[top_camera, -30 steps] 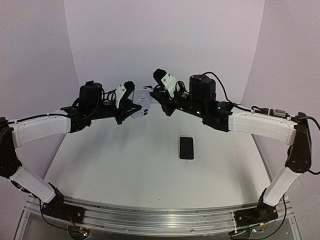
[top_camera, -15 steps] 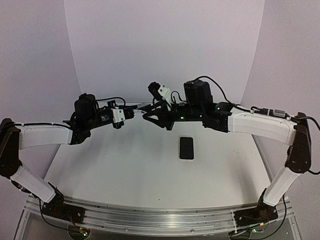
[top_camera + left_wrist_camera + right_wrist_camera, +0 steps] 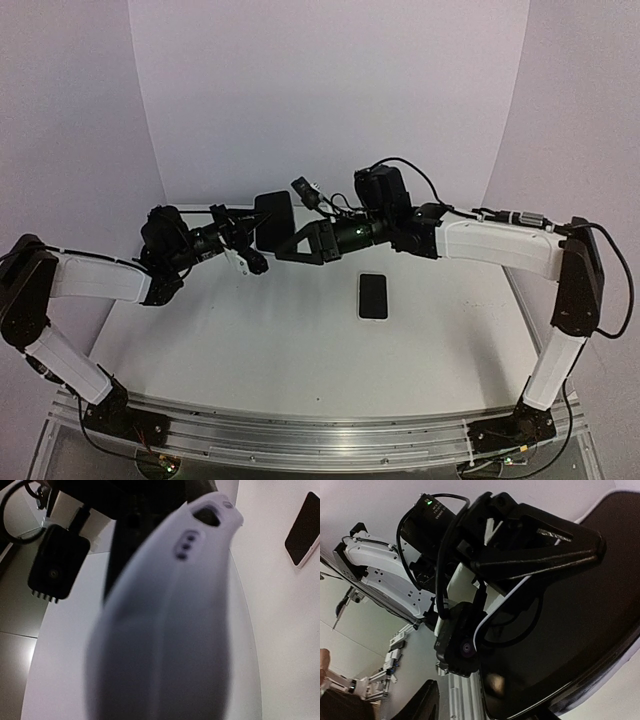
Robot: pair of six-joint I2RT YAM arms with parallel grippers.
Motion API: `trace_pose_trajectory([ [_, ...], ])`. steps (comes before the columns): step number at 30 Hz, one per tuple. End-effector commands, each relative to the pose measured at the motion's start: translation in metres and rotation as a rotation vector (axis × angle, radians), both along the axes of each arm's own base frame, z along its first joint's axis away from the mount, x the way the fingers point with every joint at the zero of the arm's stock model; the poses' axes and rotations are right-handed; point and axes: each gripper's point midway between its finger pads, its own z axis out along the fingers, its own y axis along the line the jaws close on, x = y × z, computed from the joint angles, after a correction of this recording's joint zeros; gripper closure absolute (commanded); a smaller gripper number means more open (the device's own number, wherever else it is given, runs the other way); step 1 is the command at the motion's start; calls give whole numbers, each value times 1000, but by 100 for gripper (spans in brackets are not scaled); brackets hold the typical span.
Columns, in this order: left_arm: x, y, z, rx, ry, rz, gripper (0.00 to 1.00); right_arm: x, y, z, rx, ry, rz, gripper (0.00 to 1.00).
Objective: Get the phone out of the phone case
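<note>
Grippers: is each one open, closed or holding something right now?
Left gripper: closed on the white plastic phone case.
Right gripper: straddling the same case; half open and opening, not gripping it.

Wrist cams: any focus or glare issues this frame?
Left wrist: the white phone case sits right against the lens, filling the middle of the frame and heavily blurred toward the bottom; the phone on the table at top right is sharper. Right wrist: in focus, but the case's dark glossy side shows faint reflections. Top external: even light, sharp, no glare.
</note>
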Motion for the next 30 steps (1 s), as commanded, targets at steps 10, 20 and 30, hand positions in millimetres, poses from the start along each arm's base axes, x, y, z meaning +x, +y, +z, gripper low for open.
trace_pose_trajectory([
  [10,-85,-30,6,36,-282,-334,100,68,23,34,150,113,-272,67],
  [20,-91,-31,2,42,-291,-368,100,112,32,60,358,221,-453,82],
  [30,-96,-35,-7,47,-268,-413,100,97,63,60,363,273,-290,89],
])
